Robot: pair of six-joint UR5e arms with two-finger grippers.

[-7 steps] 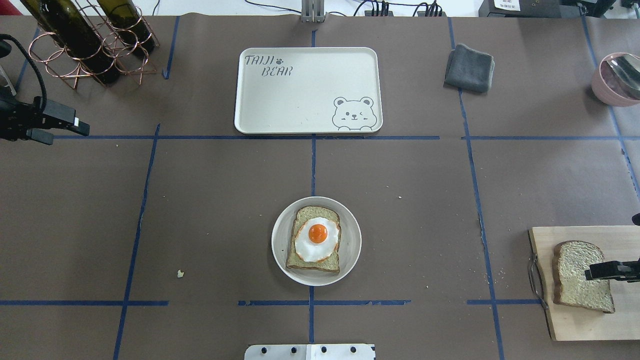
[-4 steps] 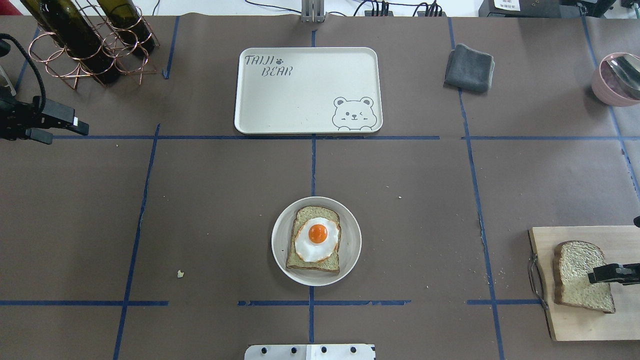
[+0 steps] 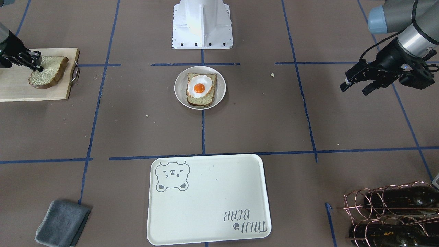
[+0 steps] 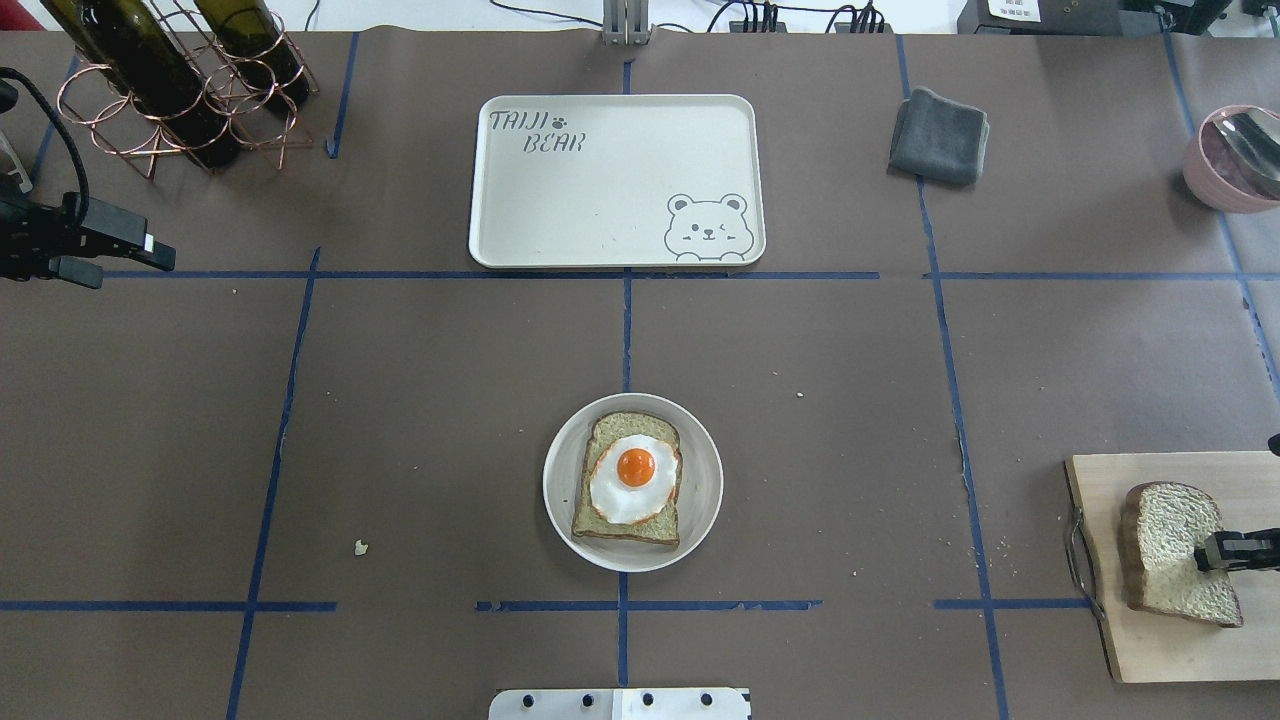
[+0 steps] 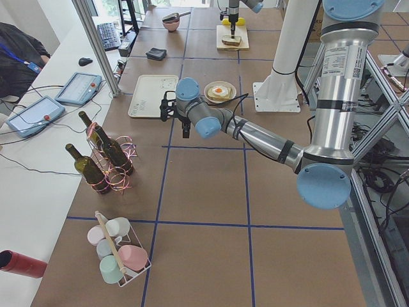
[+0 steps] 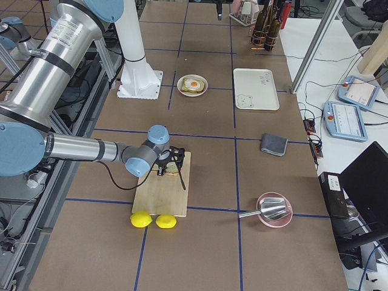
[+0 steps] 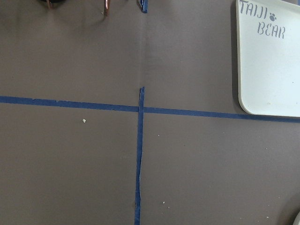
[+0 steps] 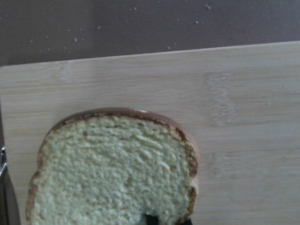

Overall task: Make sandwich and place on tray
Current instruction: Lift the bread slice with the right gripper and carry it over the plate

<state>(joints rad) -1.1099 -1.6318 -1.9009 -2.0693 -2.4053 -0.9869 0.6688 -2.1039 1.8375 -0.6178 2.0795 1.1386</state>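
Note:
A small round white plate (image 4: 553, 500) near the table's front middle holds one bread slice (image 4: 600, 525) with a fried egg (image 4: 633, 478) on top. The second bread slice (image 4: 1165, 560) lies tilted on the pale wooden cutting board (image 4: 1150, 650) at the right. My right gripper (image 4: 1205, 553) is shut on its right edge; the slice fills the lower left of the right wrist view (image 8: 112, 173). The cream bear tray (image 4: 600, 190) lies bare at the far middle. My left gripper (image 4: 135, 272) hangs open and holds nothing, above the table at the far left.
A copper rack with wine bottles (image 4: 170, 90) stands at the far left. A folded grey cloth (image 4: 938, 135) lies right of the tray. A pink bowl with a spoon (image 4: 1235, 155) is at the far right. Two lemons (image 6: 151, 219) lie beside the cutting board.
My right gripper has closed, and the bread slice on the board has shifted right. The left gripper has not moved.

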